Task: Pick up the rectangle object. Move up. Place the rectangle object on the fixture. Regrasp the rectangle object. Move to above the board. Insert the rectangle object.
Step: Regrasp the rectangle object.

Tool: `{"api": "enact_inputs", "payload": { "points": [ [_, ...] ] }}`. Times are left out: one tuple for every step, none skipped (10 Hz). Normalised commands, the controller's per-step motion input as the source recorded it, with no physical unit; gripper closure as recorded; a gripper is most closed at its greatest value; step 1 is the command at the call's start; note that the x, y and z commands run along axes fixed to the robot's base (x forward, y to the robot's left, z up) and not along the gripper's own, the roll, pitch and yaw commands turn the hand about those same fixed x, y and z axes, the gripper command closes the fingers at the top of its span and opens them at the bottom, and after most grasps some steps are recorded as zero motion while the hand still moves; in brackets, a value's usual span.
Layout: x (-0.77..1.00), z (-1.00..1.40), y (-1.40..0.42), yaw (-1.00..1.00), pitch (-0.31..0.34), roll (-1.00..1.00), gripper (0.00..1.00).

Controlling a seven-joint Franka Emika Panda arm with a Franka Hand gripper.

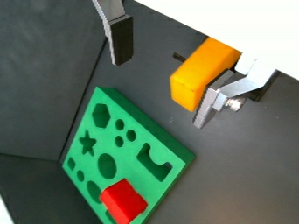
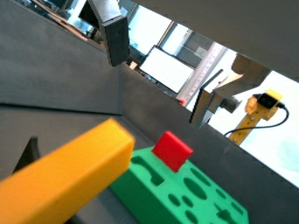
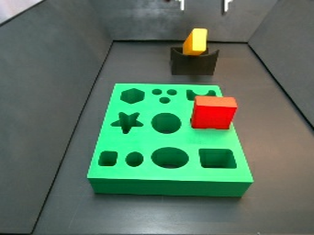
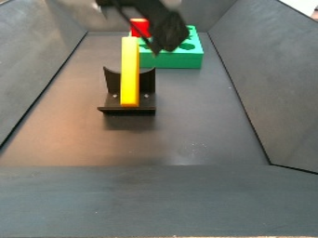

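We see the rectangle object [image 3: 196,40] standing upright in the fixture [image 3: 194,61], while our jaws [image 1: 163,68] hang wide open and empty above it.

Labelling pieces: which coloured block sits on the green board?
The red cube, resting on the board. The rectangle object stands in the fixture, under the open gripper.

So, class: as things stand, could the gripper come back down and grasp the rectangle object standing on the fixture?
Probably yes. The rectangle object stands upright in the fixture, its upper part exposed. The gripper hangs open above it, nothing between. The red cube sits on the board, well aside.
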Motion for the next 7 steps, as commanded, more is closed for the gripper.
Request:
{"api": "enact_inputs", "payload": {
  "points": [
    [-0.03, 0.2, 0.01, 0.07, 0.018, -0.01, 0.0],
    [0.15, 0.73, -0.71, 0.04, 0.054, 1.0, 0.0],
    [0.15, 0.69, -0.67, 0.04, 0.054, 1.0, 0.0],
    [0.07, 0.57, -0.54, 0.04, 0.053, 1.0, 0.0],
    [0.02, 0.38, -0.34, 0.04, 0.05, 1.0, 0.0],
    [-0.01, 0.11, -0.13, 0.04, 0.047, 1.0, 0.0],
    [0.01, 0.04, -0.08, 0.04, 0.047, 1.0, 0.0]
  ]
}}
